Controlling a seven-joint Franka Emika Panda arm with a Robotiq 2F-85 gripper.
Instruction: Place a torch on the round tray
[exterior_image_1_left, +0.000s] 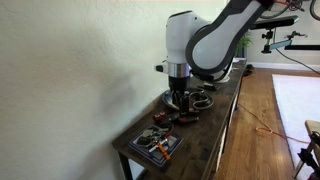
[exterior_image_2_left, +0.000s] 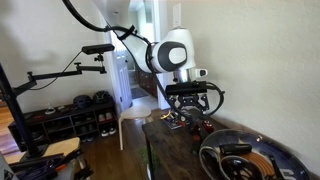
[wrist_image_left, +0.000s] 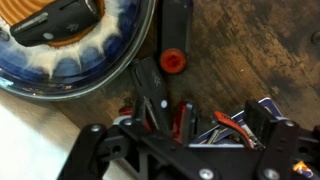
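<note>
A black torch (wrist_image_left: 175, 35) with a round red-orange button lies on the dark wooden table, right beside the round tray (wrist_image_left: 110, 55). The tray's rim looks blue-white here, and a dark object lies inside it. The tray also shows in both exterior views (exterior_image_2_left: 215, 152) (exterior_image_1_left: 207, 101). My gripper (wrist_image_left: 205, 108) hangs low over the table with its fingers spread wide. Between them lie red-handled tools (wrist_image_left: 225, 120) and a red-and-black item (wrist_image_left: 183, 118); it grips nothing. The torch is just beyond the fingertips. The gripper also shows in both exterior views (exterior_image_1_left: 178, 102) (exterior_image_2_left: 185, 108).
A flat rectangular dark tray (exterior_image_1_left: 155, 146) with orange and white bits sits at the near end of the narrow table (exterior_image_1_left: 215, 130), which stands against a wall. Small tools (exterior_image_1_left: 185, 118) are cluttered under the gripper. A shoe rack (exterior_image_2_left: 70, 120) is on the floor beyond, and a camera stand is on a light wooden tabletop.
</note>
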